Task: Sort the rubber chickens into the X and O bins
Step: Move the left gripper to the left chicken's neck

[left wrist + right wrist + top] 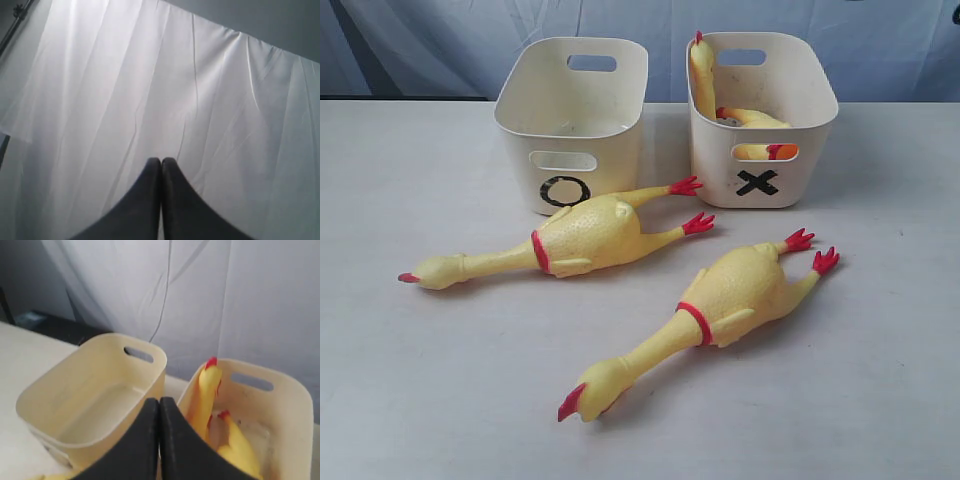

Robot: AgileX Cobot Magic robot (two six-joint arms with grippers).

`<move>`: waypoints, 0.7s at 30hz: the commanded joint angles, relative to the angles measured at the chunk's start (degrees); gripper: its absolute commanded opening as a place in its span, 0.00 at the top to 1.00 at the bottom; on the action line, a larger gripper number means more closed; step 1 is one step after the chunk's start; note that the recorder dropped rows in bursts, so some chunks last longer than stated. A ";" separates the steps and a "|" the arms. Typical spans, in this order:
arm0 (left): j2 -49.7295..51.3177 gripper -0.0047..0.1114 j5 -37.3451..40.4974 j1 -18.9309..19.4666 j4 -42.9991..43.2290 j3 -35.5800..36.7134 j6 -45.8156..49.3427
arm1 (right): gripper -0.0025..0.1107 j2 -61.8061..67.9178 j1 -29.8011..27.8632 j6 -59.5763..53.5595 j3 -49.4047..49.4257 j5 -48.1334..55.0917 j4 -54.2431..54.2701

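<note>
Two rubber chickens lie on the bench [440, 380] and two sit in the X bin [810, 150].

The left-hand chicken [585, 235] lies just in front of the O bin [620, 170]. Its head points to the left of the exterior view and its red feet point toward the gap between the bins. Contact with the O bin's front wall cannot be confirmed.

The right-hand chicken [735, 295] lies diagonally, apart from the first. Its beak points toward the near edge and its feet are near the X bin's front wall.

Inside the X bin, the upright chicken [701, 80] leans in the back left corner with its red comb above the rim. The fourth chicken [755, 118] lies lower, and part of it shows through the front handle slot.

The bins stand side by side at the back of the bench, the O bin on the left and the X bin on the right, with a narrow gap between them.

The right gripper [159, 402] has its jaws pressed together on nothing. It is raised above the bench and faces the gap between the two bins.

The left gripper [161, 162] also has its jaws together on nothing, and faces a white curtain [150, 75].

Neither gripper appears in the exterior view.
</note>
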 commanded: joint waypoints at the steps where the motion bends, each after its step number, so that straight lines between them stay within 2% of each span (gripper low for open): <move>1: 1.62 0.96 5.79 -0.18 14.55 -2.58 -18.64 | 0.98 -2.02 -3.89 -0.51 -0.10 13.06 -4.61; 5: 8.44 0.96 1.40 -0.18 30.41 -5.08 -34.23 | 0.98 -3.17 -4.27 0.48 1.09 17.19 -6.64; 9: 17.60 0.96 -2.78 -0.18 43.81 -8.64 -42.85 | 0.98 -4.01 -4.15 0.48 2.63 19.08 -4.96; 10: 22.37 0.96 -6.11 -0.18 50.15 -10.39 -44.76 | 0.98 -4.50 -4.15 0.48 3.44 19.37 -4.02; 15: 34.52 0.94 -13.41 -0.18 63.38 -16.33 -47.67 | 0.98 -6.02 -4.15 0.48 5.10 19.11 -2.24; 19: 41.26 0.86 -9.32 -0.18 75.13 -21.80 -47.67 | 0.98 -7.43 -4.15 0.48 5.56 19.15 -2.24; 21: 44.34 0.78 -7.30 -0.18 80.30 -24.38 -47.05 | 0.98 -7.89 -4.15 0.48 5.56 18.91 -1.26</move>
